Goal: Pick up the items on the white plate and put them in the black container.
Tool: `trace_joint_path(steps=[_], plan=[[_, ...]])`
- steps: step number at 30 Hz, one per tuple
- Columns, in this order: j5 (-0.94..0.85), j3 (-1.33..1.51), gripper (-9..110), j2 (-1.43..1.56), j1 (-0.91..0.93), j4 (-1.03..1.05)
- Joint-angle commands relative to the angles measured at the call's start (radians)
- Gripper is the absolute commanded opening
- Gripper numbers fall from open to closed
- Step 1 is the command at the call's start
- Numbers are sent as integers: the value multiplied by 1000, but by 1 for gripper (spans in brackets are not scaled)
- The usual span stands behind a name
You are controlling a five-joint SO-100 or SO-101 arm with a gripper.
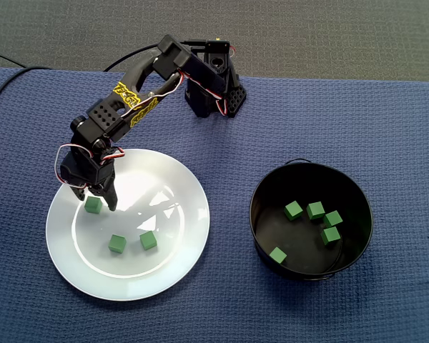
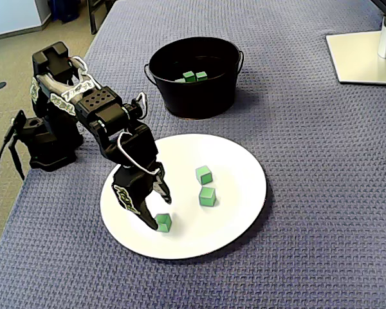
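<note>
With my end effector (image 1: pixel 96 204) open astride a green cube (image 1: pixel 93 206) on the white plate (image 1: pixel 179 236), I should centre the cube, then close squarely.

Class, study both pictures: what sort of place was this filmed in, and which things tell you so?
Probably an office or lab desk turned test bench: a blue woven cloth is spread under everything, a monitor-style stand base sits on it at one corner, and carpeted floor shows beyond the edge.
</note>
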Motion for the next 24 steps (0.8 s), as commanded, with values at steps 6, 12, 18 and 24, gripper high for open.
trace_joint_path(steps=[6, 12, 18, 24], plan=[[-8, -21, 22, -14, 17, -71], [-14, 11, 13, -21, 23, -114], [-18, 34, 9, -29, 26, -124], [18, 57, 5, -31, 25, -175]])
